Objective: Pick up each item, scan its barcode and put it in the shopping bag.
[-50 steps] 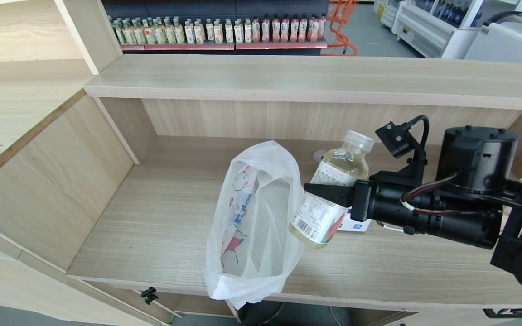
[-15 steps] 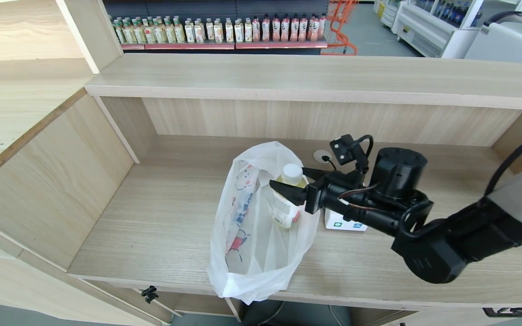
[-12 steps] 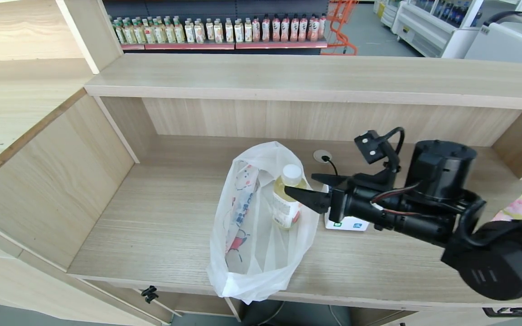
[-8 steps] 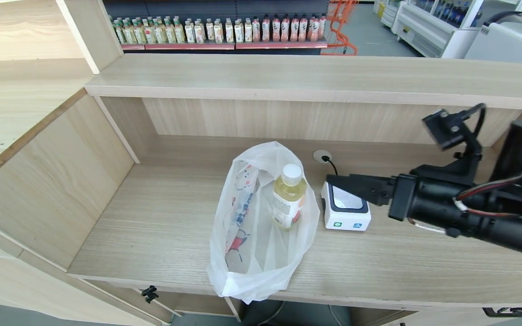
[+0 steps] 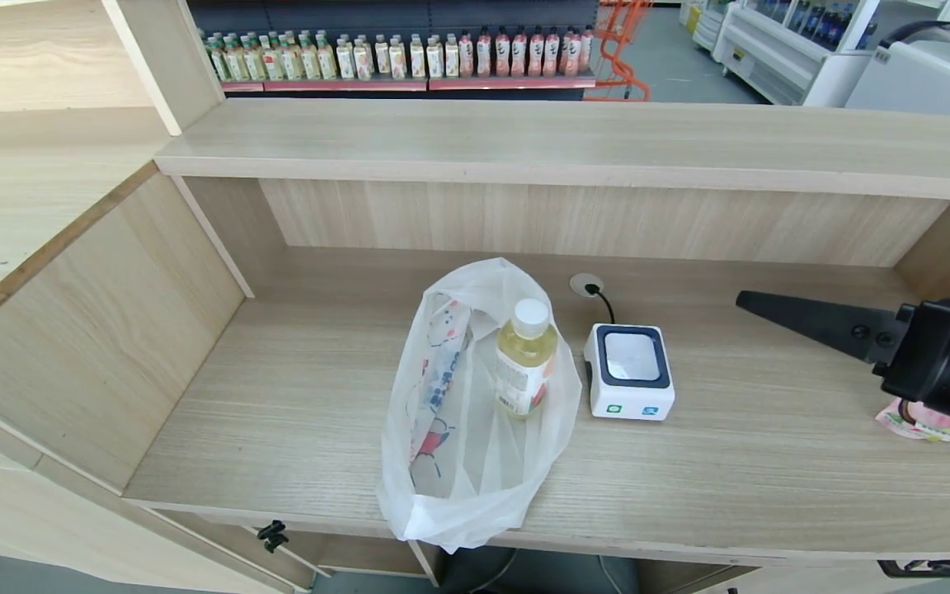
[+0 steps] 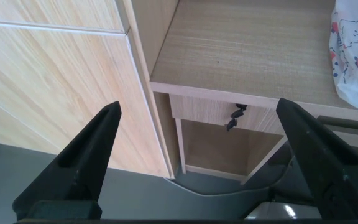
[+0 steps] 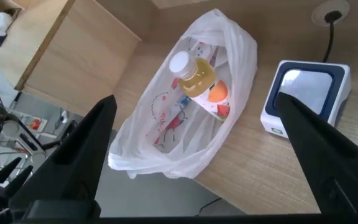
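Bottle [image 5: 526, 356] stood upright in the limp shopping bag [image 5: 442, 462] overhanging the counter [image 5: 755, 462] edge; a careless next drop could topple both. Right gripper [image 7: 194, 99] gaped empty.

Head camera looks down on the counter [image 5: 277, 396]; right wrist (from above) shares the shopping bag [image 7: 160, 155].

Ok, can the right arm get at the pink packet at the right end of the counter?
Probably yes: the right gripper is open and empty, the pink packet lies just beneath its wrist, and nothing sits between them; scanner and shopping bag are further left. Most of the packet is hidden, though.
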{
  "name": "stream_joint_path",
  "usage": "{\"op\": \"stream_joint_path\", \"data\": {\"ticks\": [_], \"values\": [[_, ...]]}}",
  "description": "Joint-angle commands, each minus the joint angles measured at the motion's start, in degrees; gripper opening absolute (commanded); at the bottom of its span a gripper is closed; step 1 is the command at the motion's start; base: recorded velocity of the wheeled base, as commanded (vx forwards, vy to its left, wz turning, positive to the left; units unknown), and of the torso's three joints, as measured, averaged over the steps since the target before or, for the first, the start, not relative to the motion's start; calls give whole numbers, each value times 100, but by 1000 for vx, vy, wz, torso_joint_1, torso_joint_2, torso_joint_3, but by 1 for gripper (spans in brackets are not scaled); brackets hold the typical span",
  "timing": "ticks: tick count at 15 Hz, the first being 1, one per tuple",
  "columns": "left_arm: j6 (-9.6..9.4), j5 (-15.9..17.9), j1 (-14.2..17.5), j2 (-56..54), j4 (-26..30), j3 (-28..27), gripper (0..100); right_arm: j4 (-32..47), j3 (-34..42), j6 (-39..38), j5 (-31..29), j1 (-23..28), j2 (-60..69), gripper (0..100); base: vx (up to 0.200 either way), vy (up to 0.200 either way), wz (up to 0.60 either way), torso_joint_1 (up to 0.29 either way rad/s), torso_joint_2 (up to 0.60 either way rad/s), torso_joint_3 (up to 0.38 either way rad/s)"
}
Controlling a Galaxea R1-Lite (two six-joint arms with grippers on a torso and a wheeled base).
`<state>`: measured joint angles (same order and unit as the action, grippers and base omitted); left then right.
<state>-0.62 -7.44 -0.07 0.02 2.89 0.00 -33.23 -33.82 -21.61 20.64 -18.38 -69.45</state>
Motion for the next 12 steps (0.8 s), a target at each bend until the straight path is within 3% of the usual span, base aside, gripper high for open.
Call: {"op": "stream_joint_path", "data": {"ticks": [1, 10, 12], "values": [[1, -3, -1, -2, 1, 0, 100, -8, 24, 8, 2, 72, 81, 100, 0, 0, 0, 0, 0, 0], [1, -3, -1, -2, 1, 0, 100, -8, 244, -1, 2, 274, 177, 100, 0, 0, 0, 0, 0, 0], [1, -3, -1, 6, 1, 0, 100, -8, 253, -1, -7, 300, 177, 100, -200, 0, 0, 2, 2, 2]]}}
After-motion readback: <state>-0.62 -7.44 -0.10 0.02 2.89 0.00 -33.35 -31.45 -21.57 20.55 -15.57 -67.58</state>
